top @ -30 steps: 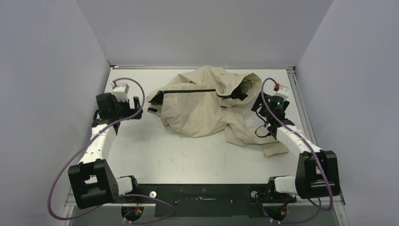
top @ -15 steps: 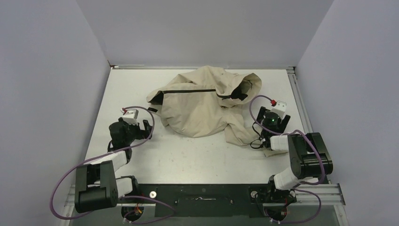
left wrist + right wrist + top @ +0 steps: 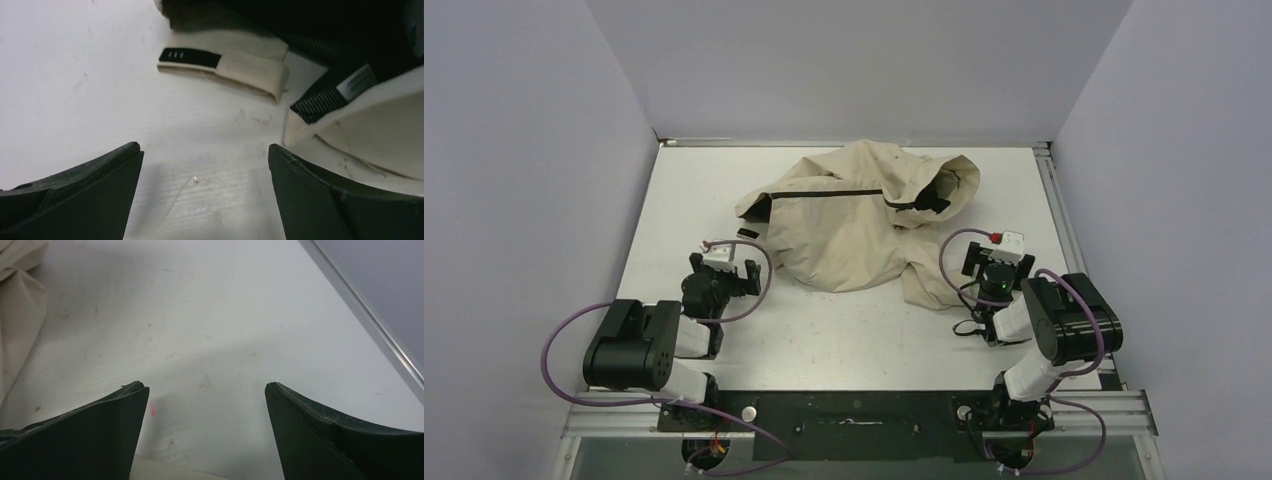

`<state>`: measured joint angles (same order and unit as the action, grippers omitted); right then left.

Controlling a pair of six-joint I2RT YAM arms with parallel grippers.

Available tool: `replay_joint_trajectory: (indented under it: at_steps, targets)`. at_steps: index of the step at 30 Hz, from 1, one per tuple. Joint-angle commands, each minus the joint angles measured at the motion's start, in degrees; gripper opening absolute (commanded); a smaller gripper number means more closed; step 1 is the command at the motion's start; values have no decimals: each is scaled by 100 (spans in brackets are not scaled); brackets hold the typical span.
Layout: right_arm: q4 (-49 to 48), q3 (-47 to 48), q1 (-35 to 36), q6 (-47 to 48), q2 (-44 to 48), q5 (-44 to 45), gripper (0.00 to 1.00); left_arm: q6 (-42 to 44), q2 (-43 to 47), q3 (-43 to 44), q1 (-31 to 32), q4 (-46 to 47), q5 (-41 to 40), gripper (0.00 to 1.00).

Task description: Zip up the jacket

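Left end effector (image 3: 204, 146) splayed, right (image 3: 206, 385) likewise, empty

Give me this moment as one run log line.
jacket: crumpled on table | left pincer: open, empty, near cuff tab | right pincer: open, empty, beside sleeve
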<state>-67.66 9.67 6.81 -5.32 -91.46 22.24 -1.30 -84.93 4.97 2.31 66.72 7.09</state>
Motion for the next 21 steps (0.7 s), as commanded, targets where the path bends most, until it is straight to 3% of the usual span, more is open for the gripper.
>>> replay_joint_trajectory:
  at_steps: [1,3,5,7,8,9,21]
  targets:
    - [91,636,-150,177,-183,-880,90,-157,74,956,-70,-526,-648,96]
    - [-220,506,-164,244,-149,-917,90,-180,51,845,-139,-47,-545,96]
    - [-118,511,-153,260,-98,-930,90,-244,183,838,-138,-304,-709,96]
    - [-162,504,-154,265,-114,-924,90,-376,100,813,-136,-106,-1059,82]
    - [-118,509,-154,254,-101,-930,90,-363,71,878,-142,-127,-1038,94]
    - [-138,505,-150,261,-106,-928,90,-333,110,1008,-134,-470,-1006,97]
    - [-155,501,-158,260,-115,-925,90,-327,52,1029,-125,-436,-991,96]
